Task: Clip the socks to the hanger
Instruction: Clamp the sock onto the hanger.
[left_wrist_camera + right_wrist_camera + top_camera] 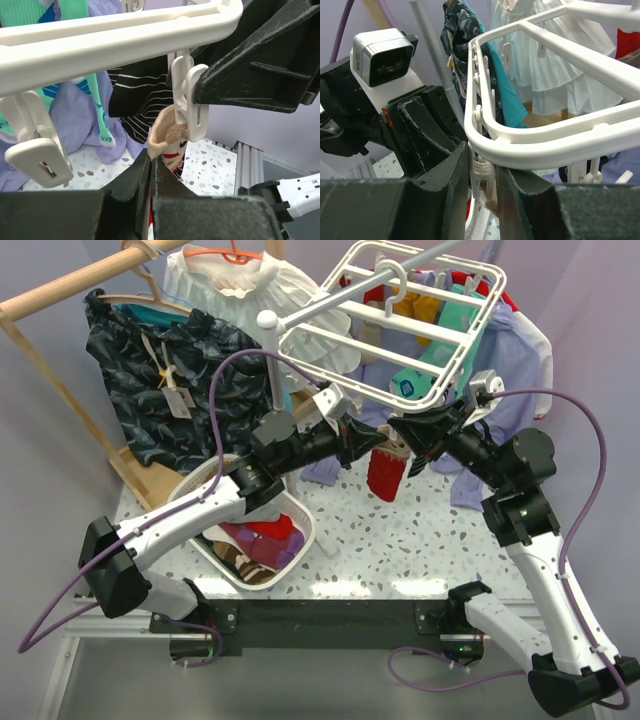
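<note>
1. The left gripper [151, 161] is clamped tight on the tan cuff of one red sock [385, 472], which hangs just under the hanger [400, 335] edge.
2. The right gripper [482, 164] pinches a white clip [192, 107] there. Whether the cuff sits inside is hidden.
3. The paper tag [178, 400] on the dark garment [150, 360] is unreadable.
4. I count several socks and two arms.

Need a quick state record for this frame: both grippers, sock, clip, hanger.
left gripper: shut on red sock, lifting its tan cuff to the clip
right gripper: shut on clip, pinching it just under the hanger edge
red sock: cuff at the clip's mouth; cannot tell whether it is caught
hanger: white grid frame, teal socks hanging below it
stage: clipping not confirmed
</note>
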